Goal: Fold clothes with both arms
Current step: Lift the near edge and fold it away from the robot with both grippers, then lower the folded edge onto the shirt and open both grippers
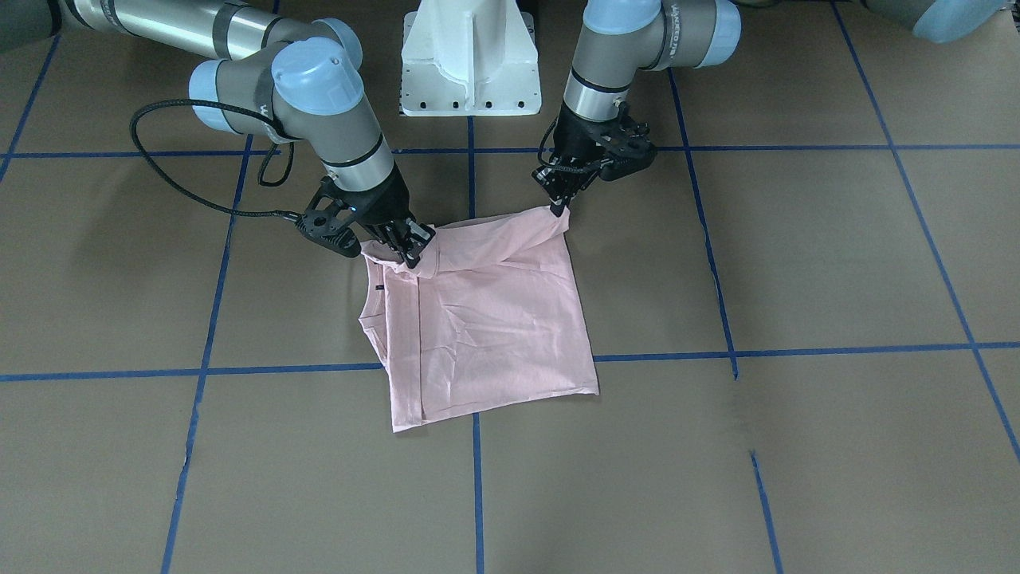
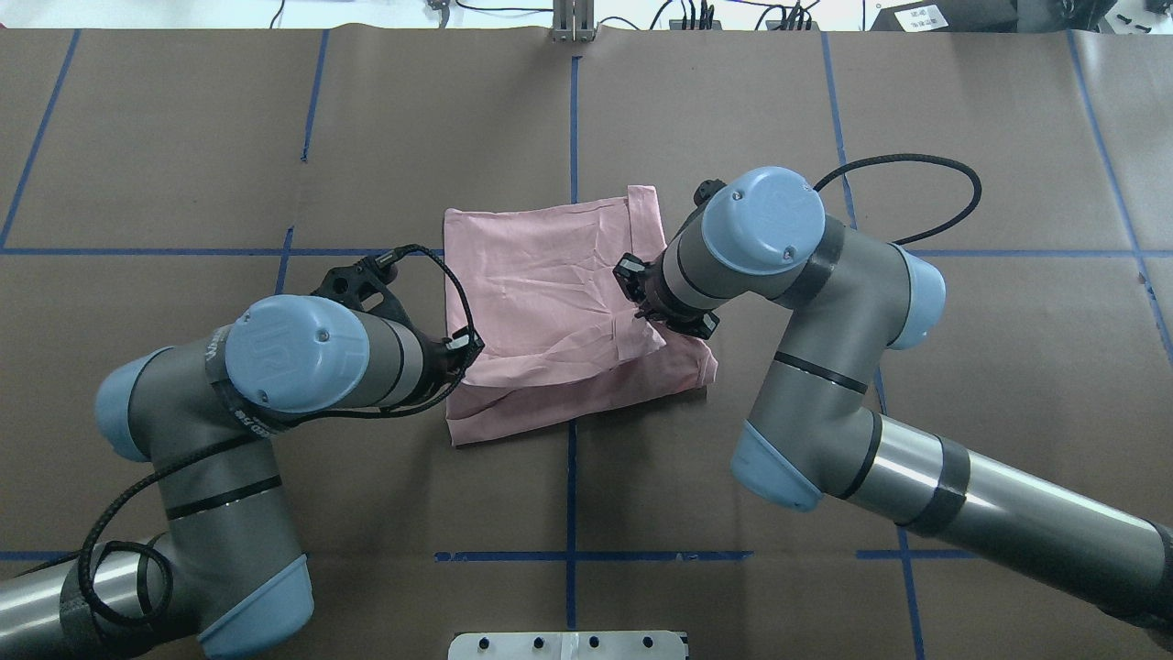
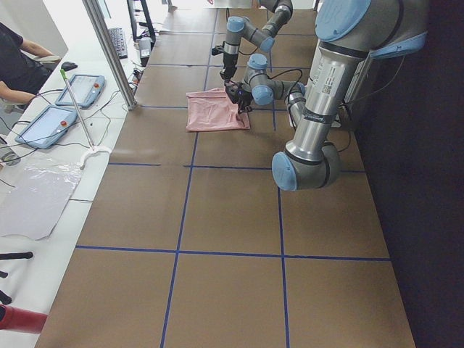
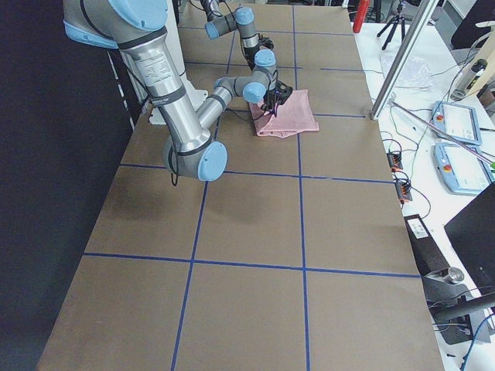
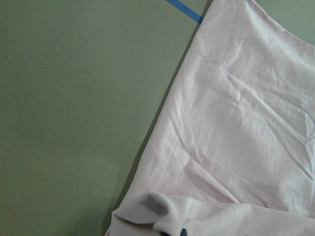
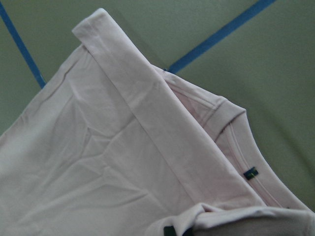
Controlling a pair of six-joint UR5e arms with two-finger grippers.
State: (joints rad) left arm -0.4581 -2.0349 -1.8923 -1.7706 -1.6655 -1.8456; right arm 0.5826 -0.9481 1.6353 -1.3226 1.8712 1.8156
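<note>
I've got left gripper and right gripper both pinching robot-side corners of the shirt, mid table. My worry: pull unevenly and a layer slips, skewing the fold.

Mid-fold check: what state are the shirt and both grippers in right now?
T-shirt: folded to a rough rectangle, lying on the table, with its robot-side edge pinched at both corners.
Left gripper: shut on one T-shirt corner, cloth raised in a small peak.
Right gripper: shut on the other corner, low over the table.
</note>
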